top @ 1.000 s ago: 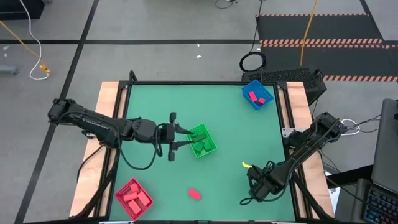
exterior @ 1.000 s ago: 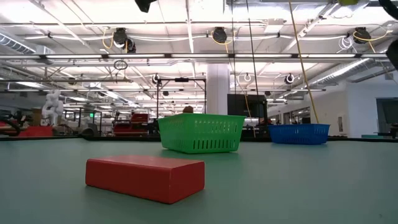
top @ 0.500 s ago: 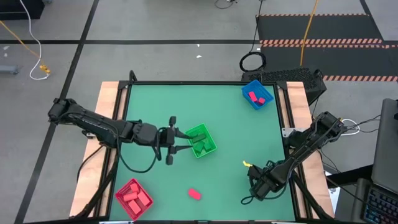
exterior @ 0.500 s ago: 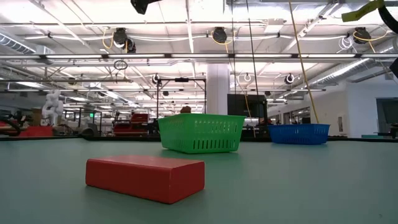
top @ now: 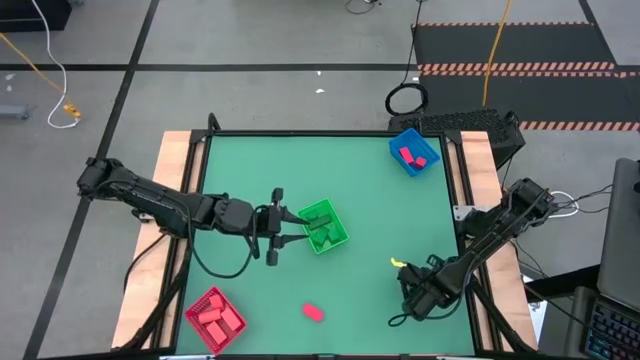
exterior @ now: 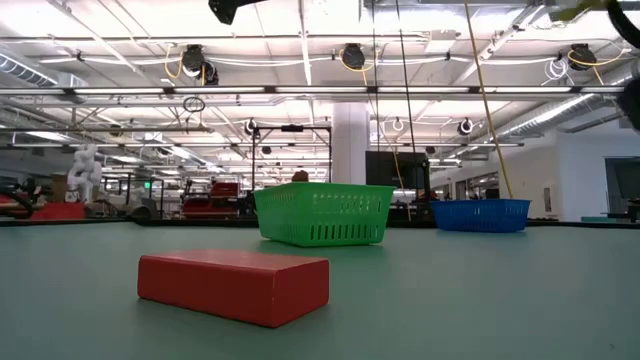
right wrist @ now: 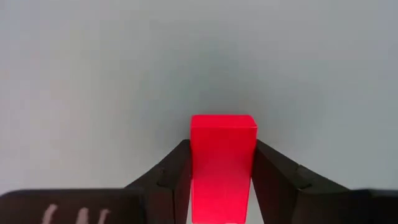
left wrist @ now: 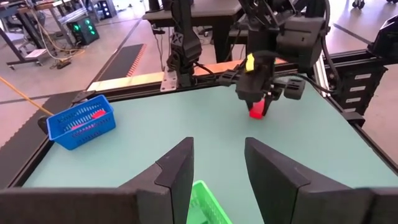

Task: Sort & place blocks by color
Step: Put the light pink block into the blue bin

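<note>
My right gripper [top: 412,293] is near the table's near right corner, shut on a red block [right wrist: 222,155]; it also shows in the left wrist view [left wrist: 257,111]. My left gripper [top: 287,228] is open and empty. It stands just left of the green bin [top: 325,227], which holds dark green blocks [top: 322,235], and its fingers [left wrist: 177,171] point toward the bin. Another red block [top: 313,313] lies flat on the table near the front edge and is large in the low view [exterior: 235,285]. Red blocks lie in the red bin [top: 215,317] and the blue bin [top: 413,153]. My right gripper pinches the red block's two opposite long sides [right wrist: 198,163] between its two fingers, coming from above and pointing down. The block's free end [right wrist: 222,121] sticks out past the fingertips toward the table. Whether it touches the table I cannot tell.
The green bin stands mid-table [exterior: 322,213], the blue bin at the far right corner [exterior: 480,213], and the red bin at the near left corner. Open green table surface [top: 360,180] lies between them.
My left gripper has drawn back a little from the green bin, toward the table's left and near edges, and it stays open. The blocks and bins have not moved.
</note>
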Controlling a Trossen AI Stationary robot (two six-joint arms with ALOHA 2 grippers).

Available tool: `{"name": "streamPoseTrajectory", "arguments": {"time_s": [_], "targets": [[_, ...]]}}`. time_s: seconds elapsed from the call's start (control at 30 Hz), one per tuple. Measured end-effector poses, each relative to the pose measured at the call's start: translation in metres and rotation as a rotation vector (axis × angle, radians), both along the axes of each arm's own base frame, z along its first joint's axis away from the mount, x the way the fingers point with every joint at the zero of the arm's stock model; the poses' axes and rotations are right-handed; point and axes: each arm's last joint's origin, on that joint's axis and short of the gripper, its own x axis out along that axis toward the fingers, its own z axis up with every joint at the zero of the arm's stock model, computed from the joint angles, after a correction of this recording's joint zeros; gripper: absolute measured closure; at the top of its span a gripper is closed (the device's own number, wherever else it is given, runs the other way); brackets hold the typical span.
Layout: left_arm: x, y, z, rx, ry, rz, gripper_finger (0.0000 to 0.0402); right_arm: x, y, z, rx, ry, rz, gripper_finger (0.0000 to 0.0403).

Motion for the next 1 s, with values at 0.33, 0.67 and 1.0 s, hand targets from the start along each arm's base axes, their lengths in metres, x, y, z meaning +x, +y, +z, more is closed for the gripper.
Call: {"name": "streamPoseTrajectory", "arguments": {"time_s": [0.33, 0.67, 1.0], "targets": [[0.000, 0.000, 0.000, 0.002, 0.000, 0.000, 0.0256, 0.019, -0.031, 0.049, -0.038, -0.295, 0.015, 0.0280], [0.000, 0.000, 0.000, -0.001, -0.001, 0.001, 0.0256, 0.042, -0.120, 0.083, -0.301, -0.465, -0.016, 0.0280], [-0.002, -0.002, -0.004, 0.017, 0.036, -0.011, 0.0256, 0.055, -0.242, 0.095, -0.356, -0.541, -0.101, 0.0280]]}}
